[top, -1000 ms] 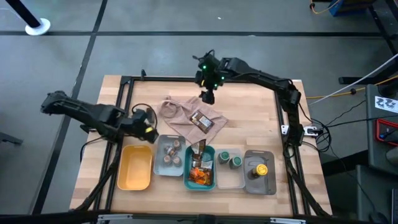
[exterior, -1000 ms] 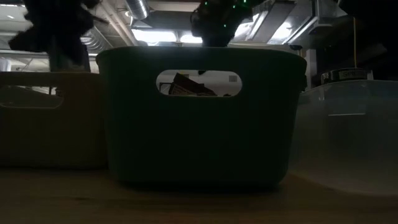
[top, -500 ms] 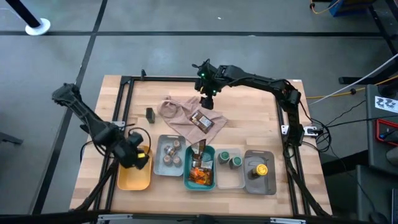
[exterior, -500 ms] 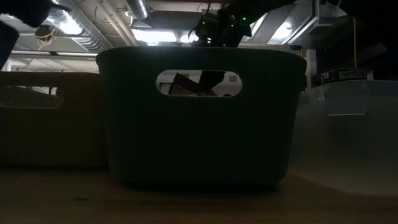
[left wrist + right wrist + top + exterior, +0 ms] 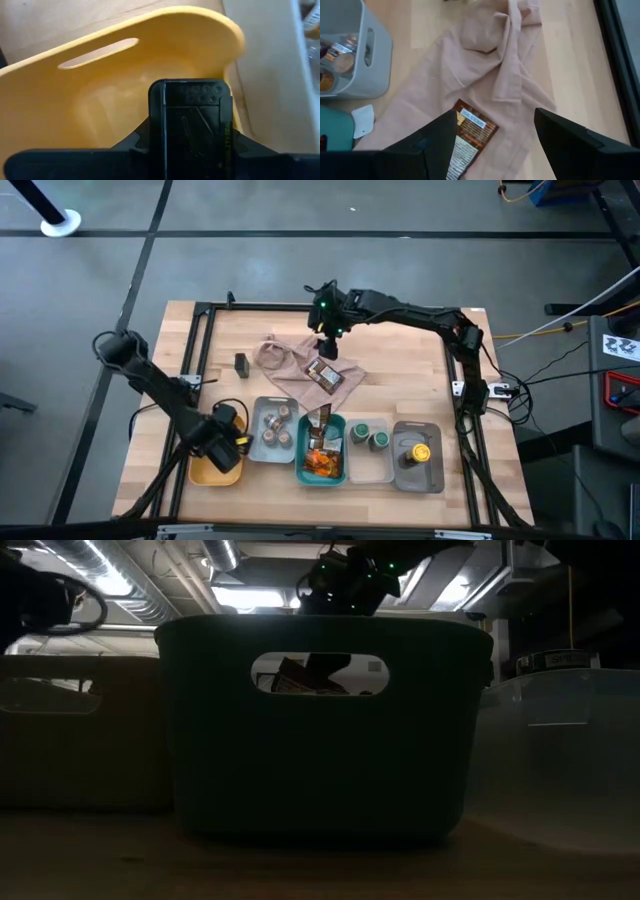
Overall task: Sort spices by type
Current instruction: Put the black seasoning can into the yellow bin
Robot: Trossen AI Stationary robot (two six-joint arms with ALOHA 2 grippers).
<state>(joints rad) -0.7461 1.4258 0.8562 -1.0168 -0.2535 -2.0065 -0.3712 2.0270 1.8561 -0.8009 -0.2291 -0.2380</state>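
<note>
My left gripper point(image 5: 226, 446) is over the yellow tray point(image 5: 212, 470), shut on a small black block point(image 5: 190, 120). A second black block point(image 5: 241, 364) stands on the bare table, left of the beige-pink cloth point(image 5: 290, 360). My right gripper point(image 5: 328, 346) is open and hovers over the cloth, just beyond an orange-brown packet point(image 5: 470, 135) that lies flat on it. In the right wrist view the gripper point(image 5: 495, 145) straddles that packet without touching it. Tan-lidded jars point(image 5: 272, 425), more packets point(image 5: 322, 455), green-lidded jars point(image 5: 370, 436) and a yellow-lidded jar point(image 5: 419, 452) sit in the trays. My left gripper pinches the black block between its two fingers, which lie on its two long sides point(image 5: 155, 135). The block's free end point(image 5: 192, 90) sticks out past the fingertips. It is held from above, inside the yellow tray's point(image 5: 125, 35) rim; whether it touches the floor I cannot tell.
Five trays stand in a row along the near edge: yellow, grey point(image 5: 256, 442), teal point(image 5: 303, 470), clear point(image 5: 375, 470) and grey point(image 5: 430, 475). The black frame rails point(image 5: 200, 330) run along the left, far and right sides. Bare wood lies right of the cloth point(image 5: 410, 370).
My left gripper has swung from beside the cloth's left edge toward the near edge and now hangs over the yellow tray with the black block. The second block on the table has come into view behind it. My right gripper has edged nearer over the cloth, still open.
</note>
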